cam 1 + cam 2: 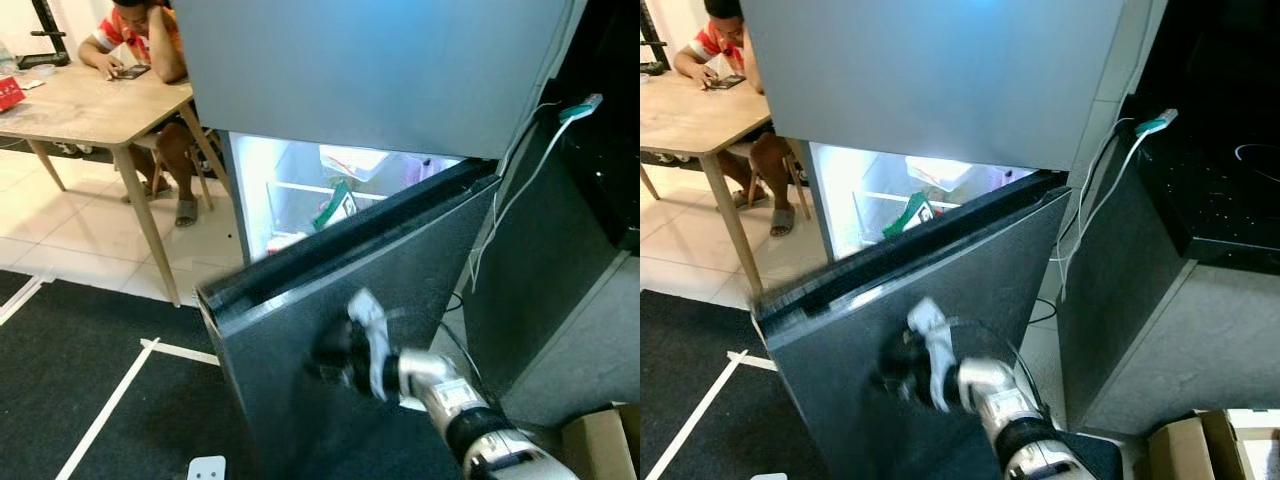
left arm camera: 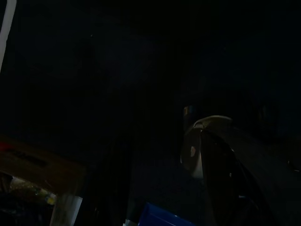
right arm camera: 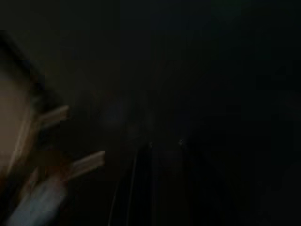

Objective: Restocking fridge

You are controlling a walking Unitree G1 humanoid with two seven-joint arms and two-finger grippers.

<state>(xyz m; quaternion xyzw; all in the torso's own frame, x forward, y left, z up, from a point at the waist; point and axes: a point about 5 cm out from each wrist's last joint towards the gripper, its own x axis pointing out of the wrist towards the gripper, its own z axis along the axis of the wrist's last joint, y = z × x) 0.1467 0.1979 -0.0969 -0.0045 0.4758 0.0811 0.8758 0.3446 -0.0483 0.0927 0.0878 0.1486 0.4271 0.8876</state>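
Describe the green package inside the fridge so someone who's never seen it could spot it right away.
Find the grey fridge and its lit lower compartment behind the half-open dark door. The green package leans tilted on the shelf, just above the door's top edge. It is the green item there; the stuff around it looks white or pale.

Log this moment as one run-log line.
right gripper: against lower fridge door | door: partly open | fridge interior: lit | left gripper: idle

Grey fridge door [image 1: 400, 290] ajar (interior [image 1: 300, 185] lit).
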